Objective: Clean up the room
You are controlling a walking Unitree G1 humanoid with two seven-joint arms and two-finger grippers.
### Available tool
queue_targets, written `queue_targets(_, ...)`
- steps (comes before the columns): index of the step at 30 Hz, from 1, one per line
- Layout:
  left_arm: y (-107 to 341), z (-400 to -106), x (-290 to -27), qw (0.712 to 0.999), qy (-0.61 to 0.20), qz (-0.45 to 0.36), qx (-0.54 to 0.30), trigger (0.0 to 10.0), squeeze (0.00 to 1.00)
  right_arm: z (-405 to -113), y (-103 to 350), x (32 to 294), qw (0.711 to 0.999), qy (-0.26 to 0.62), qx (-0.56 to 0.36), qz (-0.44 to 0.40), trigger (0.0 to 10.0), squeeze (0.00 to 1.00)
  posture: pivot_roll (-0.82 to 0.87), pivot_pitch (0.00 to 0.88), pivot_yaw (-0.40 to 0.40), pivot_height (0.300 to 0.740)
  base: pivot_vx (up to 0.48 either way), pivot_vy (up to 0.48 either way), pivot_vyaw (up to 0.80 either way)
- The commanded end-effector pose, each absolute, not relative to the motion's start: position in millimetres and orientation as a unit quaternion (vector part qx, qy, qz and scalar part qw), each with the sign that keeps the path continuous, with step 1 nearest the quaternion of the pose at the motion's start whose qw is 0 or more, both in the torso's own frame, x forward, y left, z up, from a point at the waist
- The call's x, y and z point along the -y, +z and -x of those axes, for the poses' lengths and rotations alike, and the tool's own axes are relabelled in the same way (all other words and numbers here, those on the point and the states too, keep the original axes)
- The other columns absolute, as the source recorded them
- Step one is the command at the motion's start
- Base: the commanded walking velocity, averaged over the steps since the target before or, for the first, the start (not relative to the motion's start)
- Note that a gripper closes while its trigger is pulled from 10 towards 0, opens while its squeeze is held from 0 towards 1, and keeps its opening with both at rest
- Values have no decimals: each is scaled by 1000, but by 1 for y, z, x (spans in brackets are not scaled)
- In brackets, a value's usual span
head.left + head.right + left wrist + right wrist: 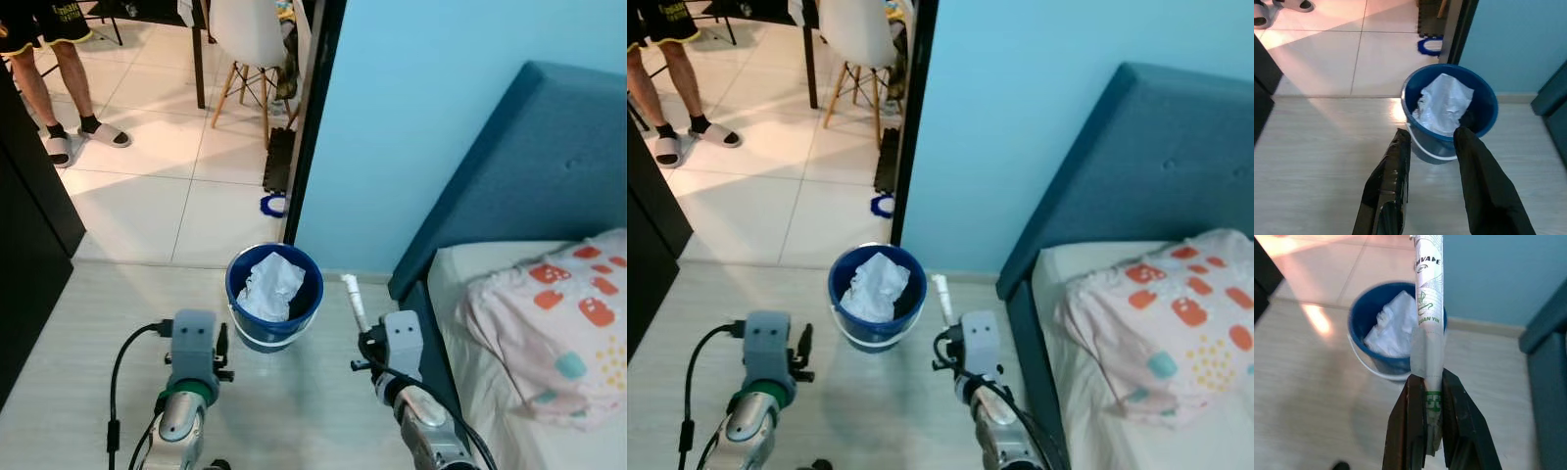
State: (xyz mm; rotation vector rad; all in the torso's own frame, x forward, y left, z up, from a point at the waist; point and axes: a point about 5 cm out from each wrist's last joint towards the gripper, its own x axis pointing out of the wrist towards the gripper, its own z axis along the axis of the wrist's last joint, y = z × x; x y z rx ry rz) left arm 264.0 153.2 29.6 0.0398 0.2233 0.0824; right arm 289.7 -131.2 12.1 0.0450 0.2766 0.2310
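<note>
Two silver arms end in grey boxy wrists [194, 345] trailing black cables [120, 372], each with long black fingers [1388, 188].

Glossy plastic bucket [274, 294]; crumpled paper [270, 286] inside.

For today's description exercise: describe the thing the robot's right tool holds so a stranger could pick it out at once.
Start at the blue bed, then the blue bucket on the floor beside it. Between them, the right tool grips a slim white tube, the one thing here with green print.
</note>
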Motion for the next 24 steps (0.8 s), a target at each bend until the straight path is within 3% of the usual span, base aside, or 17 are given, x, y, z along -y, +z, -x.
queue_targets(1, 27, -261, -151, 992, 39, -13, -118, 10000, 0, -282, 3, 136, 981, 107, -157, -24, 10000, 0, 37, 52, -51, 740, 364, 0, 0)
queue_targets(24, 28, -261, -152, 993, 32, -10, -115, 10000, 0, -282, 3, 134, 981, 107, -158, -27, 10000, 0, 42, 52, -48, 740, 388, 0, 0)
